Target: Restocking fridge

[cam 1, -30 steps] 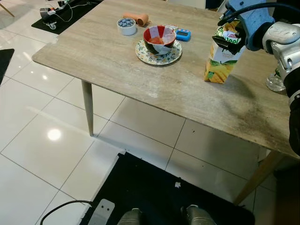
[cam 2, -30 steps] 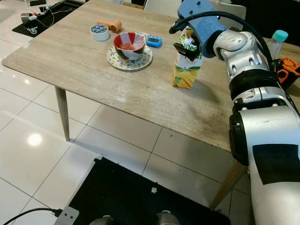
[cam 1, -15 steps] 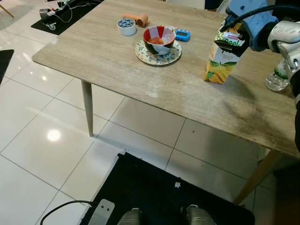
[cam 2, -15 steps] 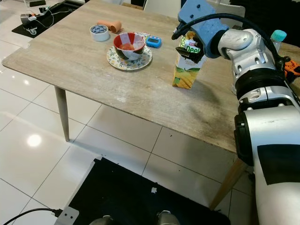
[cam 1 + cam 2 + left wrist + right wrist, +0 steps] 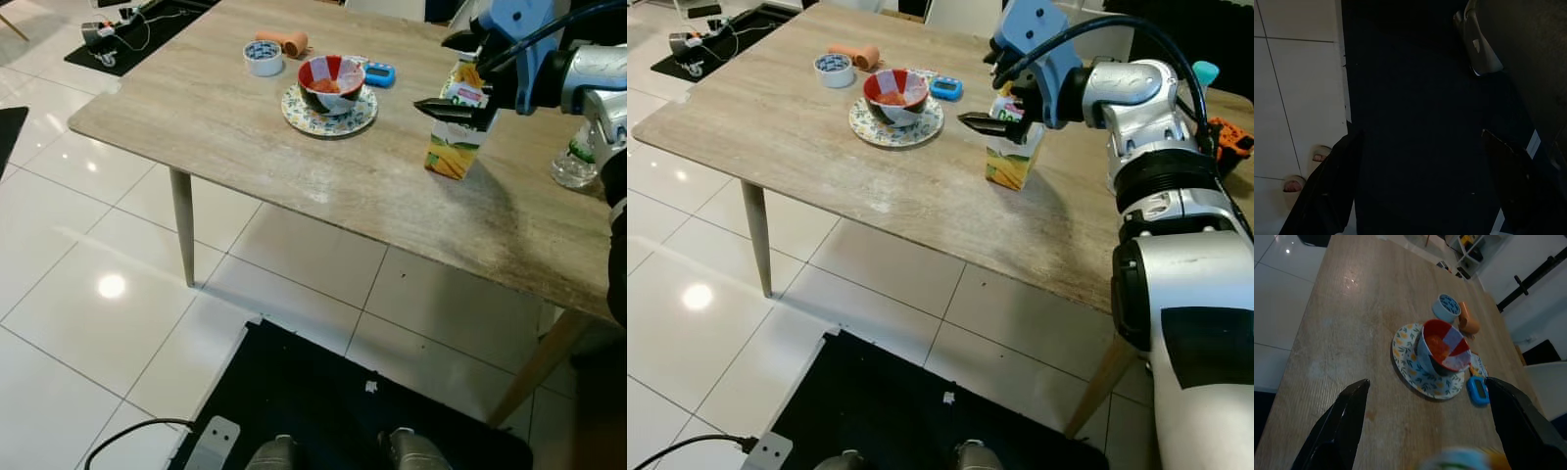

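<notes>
Worktop (image 5: 216, 108) contents, left to right as we read them: tape roll (image 5: 263, 57), red bowl (image 5: 332, 83) on a patterned plate (image 5: 306, 114), then the upright juice carton (image 5: 453, 137). Our right pincer (image 5: 453, 76) is spread open around the carton top; our left pincer (image 5: 1420, 186) hangs open over a dark mat.

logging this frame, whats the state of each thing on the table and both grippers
juice carton: upright on the table, top between the open fingers
right gripper: open, at the carton's top
bowl: upright on its plate, red contents
plate: flat, under the bowl
water bottle: upright, capped
left gripper: open, hanging idle
</notes>
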